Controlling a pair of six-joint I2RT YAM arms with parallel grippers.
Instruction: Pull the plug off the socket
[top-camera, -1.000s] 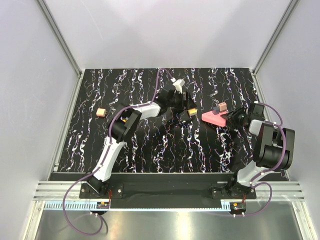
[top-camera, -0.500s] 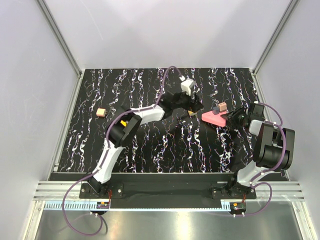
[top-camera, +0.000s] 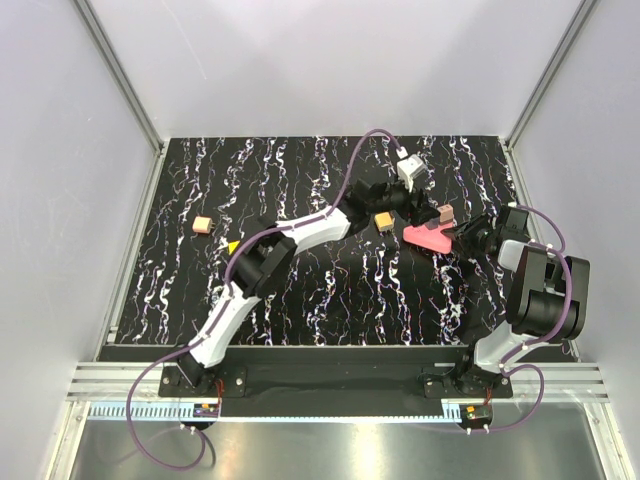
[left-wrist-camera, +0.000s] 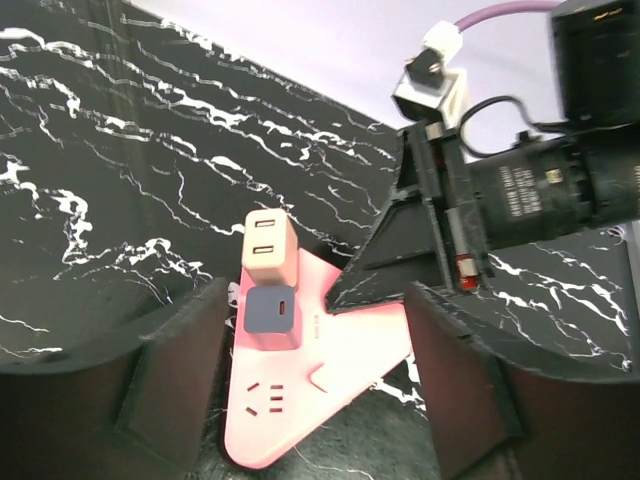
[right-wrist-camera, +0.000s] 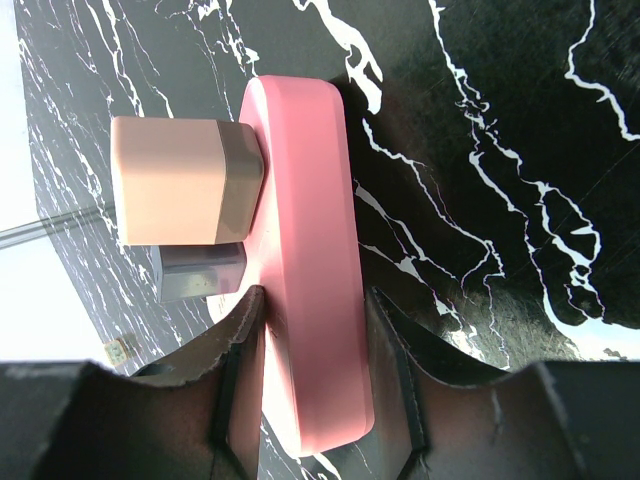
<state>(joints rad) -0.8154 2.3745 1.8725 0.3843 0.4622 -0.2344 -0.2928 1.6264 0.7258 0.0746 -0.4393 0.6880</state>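
Two robot arms are up from where I stand: one left arm (top-camera: 300, 228) and one right arm (top-camera: 535, 290). They share a single black marbled table (top-camera: 330, 290). On it there is one pink socket (top-camera: 425, 238), and it carries two plugs, one peach plug (left-wrist-camera: 269, 249) and one grey plug (left-wrist-camera: 271, 310). Three small loose pieces lie about: one tan block (top-camera: 203, 224), one orange block (top-camera: 382, 220) and one yellow wedge (top-camera: 233, 245).

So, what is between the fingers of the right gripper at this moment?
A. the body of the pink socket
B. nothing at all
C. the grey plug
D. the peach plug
A: in the right wrist view, the right gripper has one finger on each side of the pink socket. The peach plug and the grey plug are clear of both fingers.
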